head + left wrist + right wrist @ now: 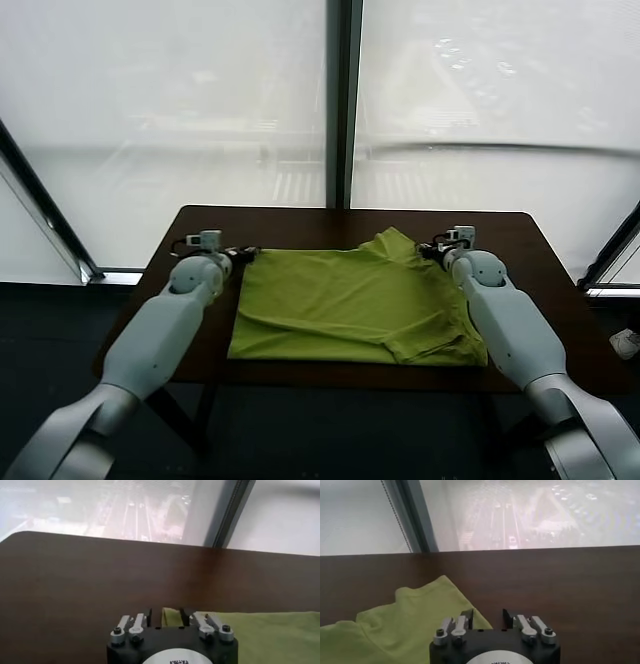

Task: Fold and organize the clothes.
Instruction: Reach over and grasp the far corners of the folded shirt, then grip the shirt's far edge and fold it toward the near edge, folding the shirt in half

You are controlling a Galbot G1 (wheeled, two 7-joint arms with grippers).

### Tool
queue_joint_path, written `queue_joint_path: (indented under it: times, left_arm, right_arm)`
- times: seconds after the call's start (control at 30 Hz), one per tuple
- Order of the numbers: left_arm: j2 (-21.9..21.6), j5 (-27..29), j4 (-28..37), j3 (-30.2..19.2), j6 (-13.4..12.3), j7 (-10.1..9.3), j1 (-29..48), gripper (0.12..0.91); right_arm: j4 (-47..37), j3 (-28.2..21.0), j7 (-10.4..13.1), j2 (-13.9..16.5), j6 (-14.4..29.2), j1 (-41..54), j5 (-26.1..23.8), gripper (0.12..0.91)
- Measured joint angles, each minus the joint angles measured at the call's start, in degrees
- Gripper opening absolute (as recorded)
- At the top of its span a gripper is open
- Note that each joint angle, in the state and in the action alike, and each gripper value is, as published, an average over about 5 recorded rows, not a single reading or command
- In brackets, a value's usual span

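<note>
Closing on the far corners of the lime-green T-shirt, we have both arms stretched over the dark wooden table. Our left gripper is closing on the shirt's far-left corner; our right gripper is still closing at the bunched far-right edge — the shirt lies mostly flat mid-table.

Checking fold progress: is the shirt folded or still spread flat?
Mostly spread. The shirt lies open across the table; only its far right part is rumpled up, near the right gripper. No full fold shows.
</note>
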State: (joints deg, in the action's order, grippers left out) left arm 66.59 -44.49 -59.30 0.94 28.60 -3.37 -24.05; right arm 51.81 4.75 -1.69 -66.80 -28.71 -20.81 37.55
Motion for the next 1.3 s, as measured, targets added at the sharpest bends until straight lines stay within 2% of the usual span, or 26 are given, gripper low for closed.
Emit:
queue_joint_path:
  times: [0.33, 0.53, 0.83, 1.0, 1.3]
  left_arm:
    - [-0.05, -0.07, -1.71, 0.60, -0.50, -0.45, -0.70, 0.199]
    - [-0.95, -1.03, -4.86, 2.10, -0.57, -1.58, -2.11, 0.192]
    - [-3.31, -2.47, -13.19, 4.35, -0.43, -3.01, -5.80, 0.182]
    - [-5.16, -3.76, -18.39, 5.95, -0.48, -3.76, -8.99, 0.180]
    - [-8.99, -4.46, -28.93, 9.28, -0.70, -3.98, -15.94, 0.180]
  right_arm:
    - [0.29, 0.80, -0.63, -0.05, 2.16, -0.69, 0.12, 0.139]
    - [2.22, 2.24, -1.15, 0.72, 5.54, -1.91, 3.59, 0.139]
    - [9.25, 4.68, -0.69, 2.96, 7.77, -5.38, 8.15, 0.139]
    - [13.62, 5.97, -0.35, 4.59, 7.70, -7.83, 9.31, 0.139]
    - [21.36, 8.77, 0.34, 8.63, 6.30, -13.38, 11.86, 0.139]
